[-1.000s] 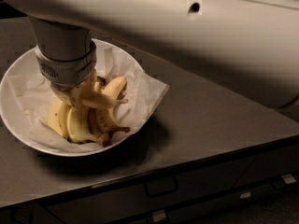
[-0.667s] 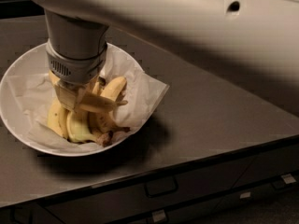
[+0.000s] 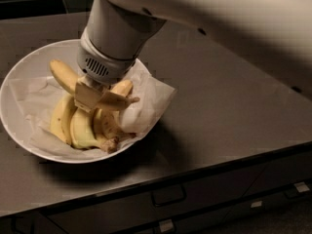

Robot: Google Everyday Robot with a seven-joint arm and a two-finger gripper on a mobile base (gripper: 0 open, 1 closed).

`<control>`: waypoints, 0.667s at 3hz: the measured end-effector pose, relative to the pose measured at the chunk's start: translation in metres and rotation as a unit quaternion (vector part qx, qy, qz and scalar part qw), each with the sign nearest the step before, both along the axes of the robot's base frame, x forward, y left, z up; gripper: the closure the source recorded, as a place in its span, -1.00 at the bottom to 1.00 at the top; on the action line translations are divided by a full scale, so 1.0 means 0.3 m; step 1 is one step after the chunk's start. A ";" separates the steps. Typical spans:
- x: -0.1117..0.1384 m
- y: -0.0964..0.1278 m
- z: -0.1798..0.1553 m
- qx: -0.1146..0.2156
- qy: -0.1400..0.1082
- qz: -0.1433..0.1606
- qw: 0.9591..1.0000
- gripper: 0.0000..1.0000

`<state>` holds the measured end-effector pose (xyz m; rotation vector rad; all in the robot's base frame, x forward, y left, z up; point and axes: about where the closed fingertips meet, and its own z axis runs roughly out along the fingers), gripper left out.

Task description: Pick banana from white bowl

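The wide white bowl (image 3: 10,84) lined with crumpled white paper (image 3: 152,97) sits on the left of the dark counter. My gripper (image 3: 90,98) hangs over the middle of the bowl, under the thick white arm (image 3: 119,30). It is shut on a pale yellow, strongly curved banana (image 3: 62,74). That banana is tilted and held just above the others, its thin stem pointing right. Three more bananas (image 3: 82,129) lie in the bowl beneath it.
The dark counter (image 3: 234,101) stretches to the right of the bowl. Its front edge runs along the bottom, with drawers and a handle (image 3: 168,197) below. The arm covers the upper right of the view.
The gripper has risen from the banana pile, shifting slightly right. The curved banana has come up with it and now stands clear above the others.
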<state>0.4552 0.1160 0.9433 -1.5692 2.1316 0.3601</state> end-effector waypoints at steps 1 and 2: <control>0.000 0.000 0.000 0.000 0.000 0.000 1.000 1.00; -0.015 -0.035 0.029 -0.010 -0.002 -0.010 1.000 1.00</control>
